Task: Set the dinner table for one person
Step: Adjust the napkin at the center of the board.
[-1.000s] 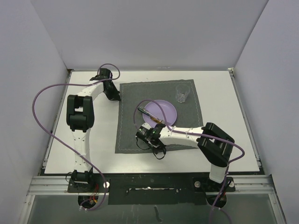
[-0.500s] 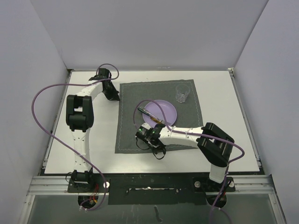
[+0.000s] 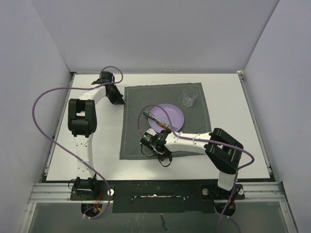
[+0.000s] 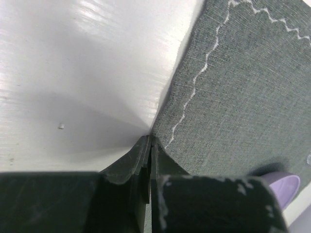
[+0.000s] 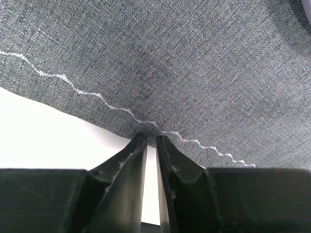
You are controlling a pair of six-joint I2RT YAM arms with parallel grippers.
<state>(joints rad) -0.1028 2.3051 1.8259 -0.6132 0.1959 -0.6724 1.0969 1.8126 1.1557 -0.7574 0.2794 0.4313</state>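
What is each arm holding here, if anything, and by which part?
Only the left arm grips the dark grey stitched cloth placemat: the left gripper pinches its left edge near the far corner, the right gripper is empty at its near edge.

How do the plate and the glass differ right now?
The plate is purple, flat and wide, in the middle of the placemat. The glass is clear, upright and narrower, at the far right corner. The plate carries a dark utensil; the glass stands alone. Both rest on the placemat.
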